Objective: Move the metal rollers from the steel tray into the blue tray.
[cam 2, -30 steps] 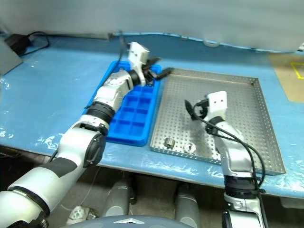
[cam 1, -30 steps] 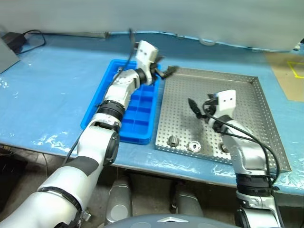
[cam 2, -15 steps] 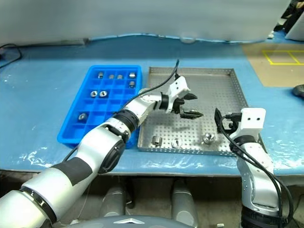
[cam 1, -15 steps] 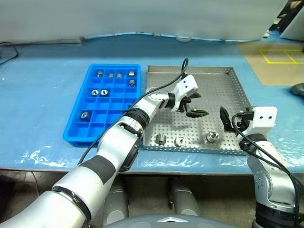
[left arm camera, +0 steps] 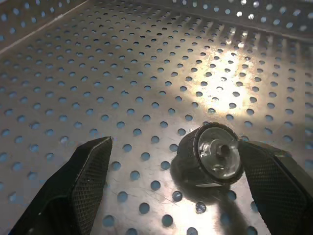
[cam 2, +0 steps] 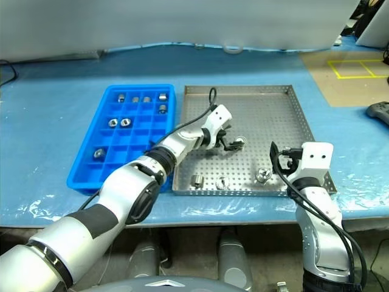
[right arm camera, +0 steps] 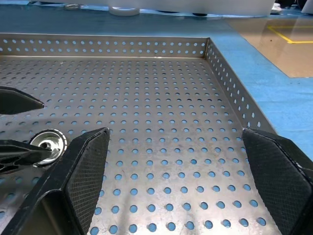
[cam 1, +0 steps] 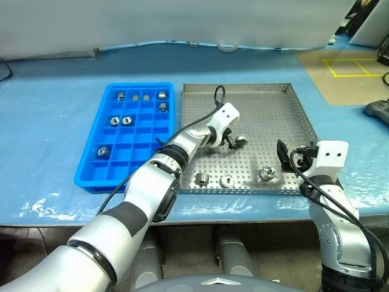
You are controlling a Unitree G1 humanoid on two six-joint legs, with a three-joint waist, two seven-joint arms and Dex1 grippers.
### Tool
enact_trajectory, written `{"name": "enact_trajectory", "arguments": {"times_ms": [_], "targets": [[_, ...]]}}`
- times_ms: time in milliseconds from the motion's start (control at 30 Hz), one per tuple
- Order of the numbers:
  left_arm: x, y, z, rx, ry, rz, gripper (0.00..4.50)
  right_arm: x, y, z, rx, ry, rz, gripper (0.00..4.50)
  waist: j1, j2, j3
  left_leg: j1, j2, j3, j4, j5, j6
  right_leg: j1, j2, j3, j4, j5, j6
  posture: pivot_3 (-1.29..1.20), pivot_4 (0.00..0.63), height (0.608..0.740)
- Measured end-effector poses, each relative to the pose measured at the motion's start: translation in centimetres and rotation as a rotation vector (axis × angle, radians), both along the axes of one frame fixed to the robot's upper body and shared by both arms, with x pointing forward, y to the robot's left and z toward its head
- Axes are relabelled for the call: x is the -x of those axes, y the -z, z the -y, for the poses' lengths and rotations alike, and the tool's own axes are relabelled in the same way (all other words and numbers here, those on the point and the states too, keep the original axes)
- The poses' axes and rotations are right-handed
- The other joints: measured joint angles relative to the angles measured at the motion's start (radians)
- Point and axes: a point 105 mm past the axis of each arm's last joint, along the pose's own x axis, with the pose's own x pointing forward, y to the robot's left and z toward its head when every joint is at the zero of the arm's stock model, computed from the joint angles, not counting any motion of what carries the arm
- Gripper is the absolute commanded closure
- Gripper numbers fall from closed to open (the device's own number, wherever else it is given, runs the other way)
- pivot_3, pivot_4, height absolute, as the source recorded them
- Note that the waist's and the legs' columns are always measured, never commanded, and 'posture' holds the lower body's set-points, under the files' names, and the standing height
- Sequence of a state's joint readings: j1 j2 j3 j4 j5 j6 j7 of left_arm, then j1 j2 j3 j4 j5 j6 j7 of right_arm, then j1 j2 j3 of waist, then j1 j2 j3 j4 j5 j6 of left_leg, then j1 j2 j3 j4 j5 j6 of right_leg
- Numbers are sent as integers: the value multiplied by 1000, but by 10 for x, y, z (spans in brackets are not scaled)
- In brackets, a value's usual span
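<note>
While left gripper [left arm camera: 166, 196] fingers spread around metal roller [left arm camera: 210, 154] lying at steel tray [cam 1: 285, 103] centre, roller sits off-centre toward 3 o'clock finger; closing may roll it away. Right gripper [right arm camera: 181, 166] fingers released, empty.

No text, label, brand, number or sign can be read anywhere; the blue tray [cam 1: 124, 137], the steel tray [cam 1: 285, 115], the metal rollers [cam 1: 243, 141] and the desk [cam 1: 48, 115] all carry plain, unmarked surfaces; the yellow lines on the tan board at the desk's far right corner form no letters.
</note>
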State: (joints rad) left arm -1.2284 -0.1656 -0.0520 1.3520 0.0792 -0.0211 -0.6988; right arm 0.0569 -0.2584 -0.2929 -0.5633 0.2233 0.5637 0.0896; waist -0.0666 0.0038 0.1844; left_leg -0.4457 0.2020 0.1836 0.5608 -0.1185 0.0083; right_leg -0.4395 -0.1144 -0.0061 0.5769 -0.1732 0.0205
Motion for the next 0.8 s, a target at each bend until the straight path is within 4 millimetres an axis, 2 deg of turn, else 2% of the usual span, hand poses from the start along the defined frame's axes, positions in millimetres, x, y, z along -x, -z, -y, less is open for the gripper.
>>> {"name": "enact_trajectory", "arguments": {"times_ms": [200, 367, 533, 633, 800], "targets": [[15, 21, -5, 25, 75, -163, 102, -7, 9, -6, 5, -22, -32, 0, 0, 0, 0, 0, 0, 0, 0, 0, 1, 1, 0, 0, -2, 0, 0, -472, 150, 740], [18, 22, -7, 84, 87, -223, 102, -15, 9, -10, 13, -49, -34, 0, 5, 0, -1, 2, -1, 0, 0, 0, 1, 4, -2, 0, -2, 0, 0, -437, 150, 740], [11, 17, -12, 221, 1, -298, 102, -19, 10, -15, 20, -70, -40, 0, 7, 0, -1, 2, -2, 0, 0, 0, 1, 4, -3, 0, -2, 0, 0, -421, 150, 740], [5, 12, -14, 260, -48, -286, 102, -20, 12, -16, 26, -80, -51, 0, 8, 0, -1, 2, -2, 0, 0, -1, 1, 4, -3, 0, -2, 0, 0, -412, 150, 740], [-1, 11, -14, 209, -89, -183, 102, -22, 13, -21, 29, -98, -52, 0, 18, 0, -1, 2, -2, 0, 0, -1, 1, 3, -3, -1, -2, 0, -1, -443, 150, 740]]}}
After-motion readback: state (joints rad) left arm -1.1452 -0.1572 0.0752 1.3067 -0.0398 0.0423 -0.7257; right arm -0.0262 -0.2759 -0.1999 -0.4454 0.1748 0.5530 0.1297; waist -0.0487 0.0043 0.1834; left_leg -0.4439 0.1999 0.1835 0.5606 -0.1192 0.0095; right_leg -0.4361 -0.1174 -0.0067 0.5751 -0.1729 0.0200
